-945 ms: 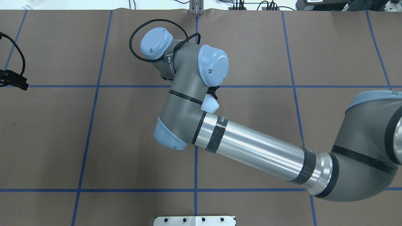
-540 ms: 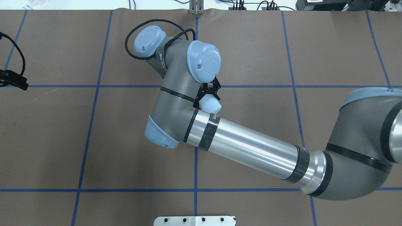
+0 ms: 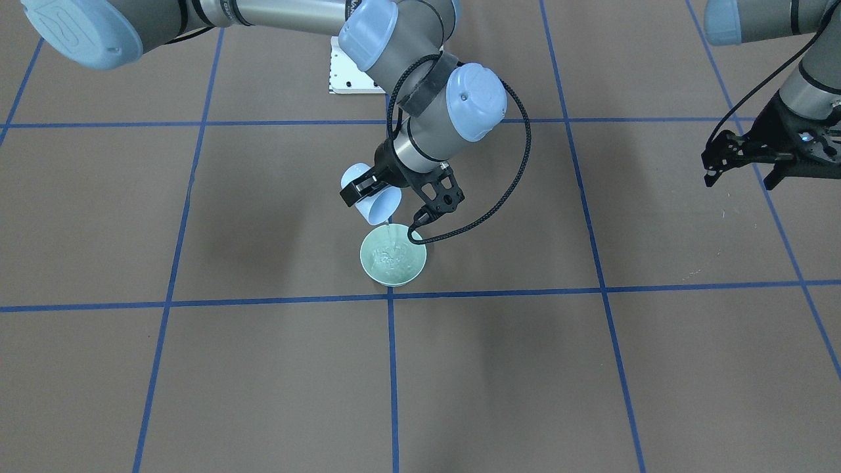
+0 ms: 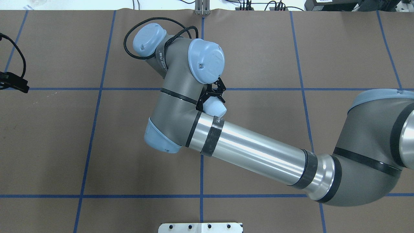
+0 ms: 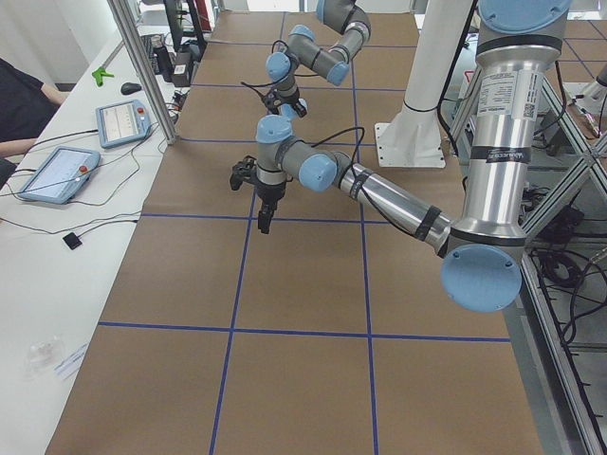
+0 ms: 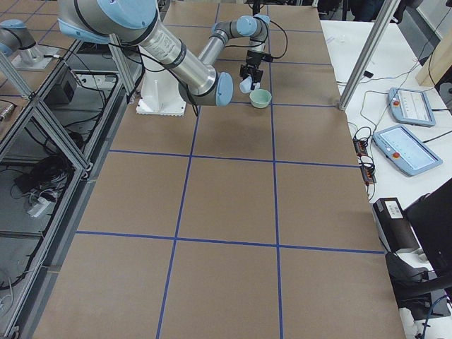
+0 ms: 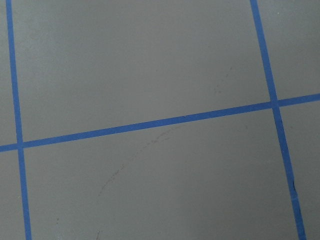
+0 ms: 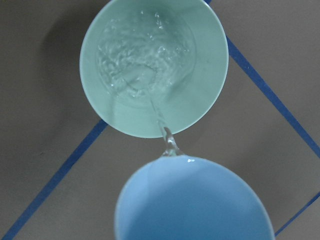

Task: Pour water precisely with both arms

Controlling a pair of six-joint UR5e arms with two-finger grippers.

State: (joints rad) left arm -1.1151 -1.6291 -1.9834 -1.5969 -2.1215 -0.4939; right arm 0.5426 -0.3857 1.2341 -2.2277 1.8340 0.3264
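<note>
Right end effector (image 3: 371, 190) is clamped on the tilted blue cup (image 3: 382, 209). The cup's lip sits just above the green bowl (image 3: 394, 281), so water (image 8: 137, 60) streams down and pools inside. Left end effector (image 3: 741, 172) hangs well apart, probably open and empty.

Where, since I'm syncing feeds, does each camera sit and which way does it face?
Front-facing: across the table, facing the robot, looking down; right gripper tilts cup over bowl.
Overhead: above the robot's side of the table, looking down; right arm fills it.
Exterior left: table's left end; left arm nearest.
Exterior right: table's right end; right arm nearest.
Left wrist: down at the table; no robot parts.
Right wrist: down past cup; water falls into bowl.
Shared: front-facing and right wrist show the pour.
</note>
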